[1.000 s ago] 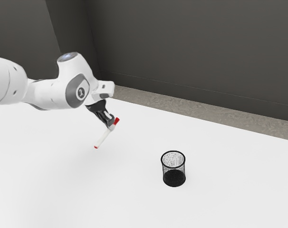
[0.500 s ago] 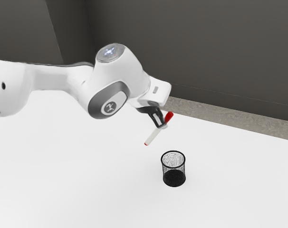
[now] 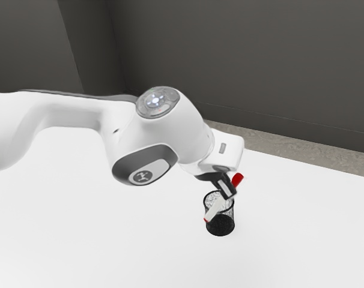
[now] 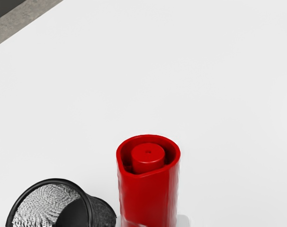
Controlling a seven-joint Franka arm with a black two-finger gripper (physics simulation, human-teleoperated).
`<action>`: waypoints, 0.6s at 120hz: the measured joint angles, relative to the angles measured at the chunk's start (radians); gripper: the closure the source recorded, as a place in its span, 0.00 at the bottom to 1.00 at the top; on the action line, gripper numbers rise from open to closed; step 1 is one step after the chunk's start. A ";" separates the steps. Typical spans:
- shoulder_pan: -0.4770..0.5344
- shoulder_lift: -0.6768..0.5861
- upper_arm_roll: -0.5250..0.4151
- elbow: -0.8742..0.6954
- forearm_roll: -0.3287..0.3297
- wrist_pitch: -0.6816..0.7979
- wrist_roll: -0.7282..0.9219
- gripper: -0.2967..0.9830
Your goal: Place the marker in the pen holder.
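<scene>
One slanting marker [image 3: 214, 209], red cap [image 3: 238, 179] up, apparently near pen holder [image 3: 223, 228]

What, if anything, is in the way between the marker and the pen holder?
Nothing visible stands between them. The pincer holds the marker tilted, and the wrist view shows the pen holder beside it with no other object between. The only thing it may have to clear is the holder's own black rim.

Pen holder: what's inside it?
Inside the holder, its mesh wall and dark floor show. In the exterior view, the marker and pincer cover part of it; what lies behind them I can't tell.
</scene>
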 joint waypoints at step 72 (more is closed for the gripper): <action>0.146 0.175 0.016 0.067 0.210 0.170 -0.193 0.82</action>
